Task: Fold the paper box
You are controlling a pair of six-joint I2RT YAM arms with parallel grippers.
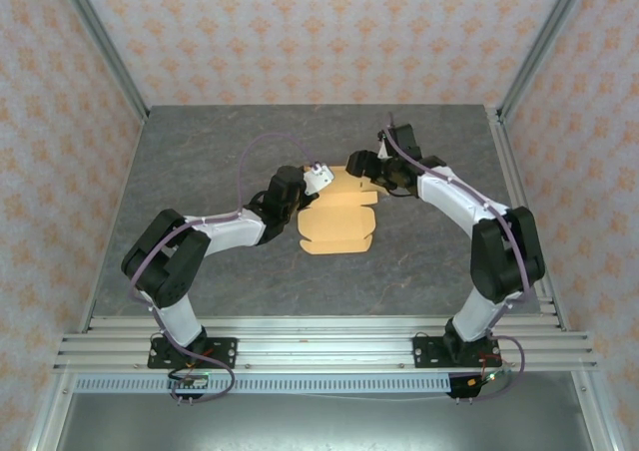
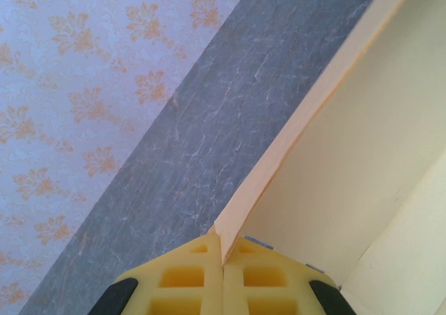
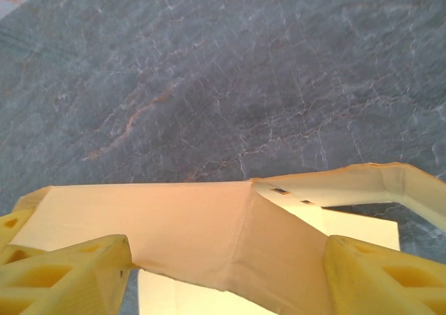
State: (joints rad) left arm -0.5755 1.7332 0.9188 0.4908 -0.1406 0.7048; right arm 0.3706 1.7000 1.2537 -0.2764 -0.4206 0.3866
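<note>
Two end effectors meet at the box on the tabletop. Left end effector pinches a card edge; right end effector is spread, a flap between its fingers.

right gripper open | paper box between fingers | grey table

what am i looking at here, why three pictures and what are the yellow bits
Two robot arms are bolted to the near edge of a grey table. The overhead view shows both meeting at a tan paper box, part folded. The other two views come from cameras on the wrists; the yellow bits are claw fingers. The left claw is shut on an edge of the card. The right claw has its fingers apart on either side of a raised flap, so I can't say it grips.
</note>
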